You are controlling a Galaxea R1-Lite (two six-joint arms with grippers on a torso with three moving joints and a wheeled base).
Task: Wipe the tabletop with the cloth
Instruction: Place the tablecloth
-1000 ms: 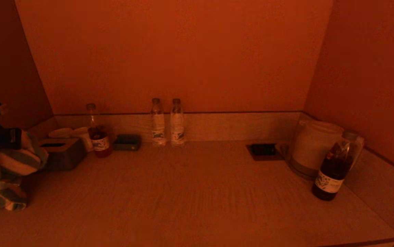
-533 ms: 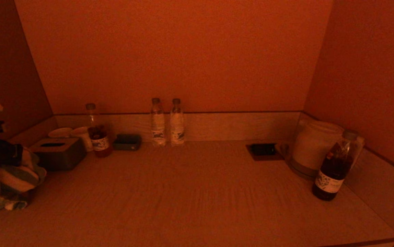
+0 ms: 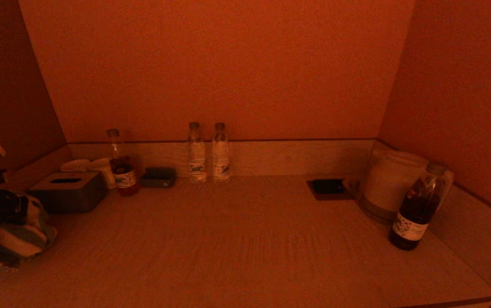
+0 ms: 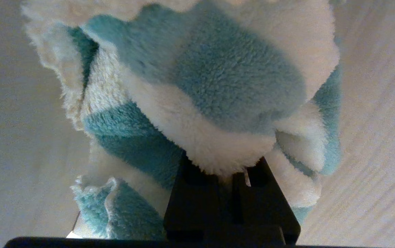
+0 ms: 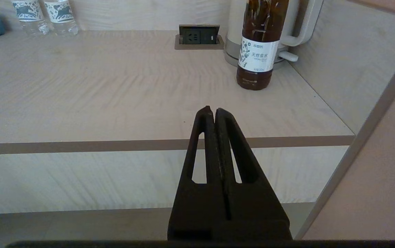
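A fluffy teal-and-white striped cloth (image 3: 8,244) sits bunched on the tabletop (image 3: 237,244) at the far left, near the front. My left gripper (image 3: 14,209) is shut on the cloth from above. In the left wrist view the cloth (image 4: 197,89) fills the picture and hides the fingertips of the gripper (image 4: 230,165). My right gripper (image 5: 211,110) is shut and empty, held in front of the table's front edge, out of the head view.
A tissue box (image 3: 69,190), cups (image 3: 87,166), a dark drink bottle (image 3: 121,164) and a small box (image 3: 159,177) stand at the back left. Two water bottles (image 3: 208,153) stand at the back middle. A socket (image 3: 328,187), a kettle (image 3: 388,184) and a dark bottle (image 3: 416,207) are on the right.
My left gripper has come down with the cloth. The cloth hung stretched out above the table before and is now bunched on the tabletop.
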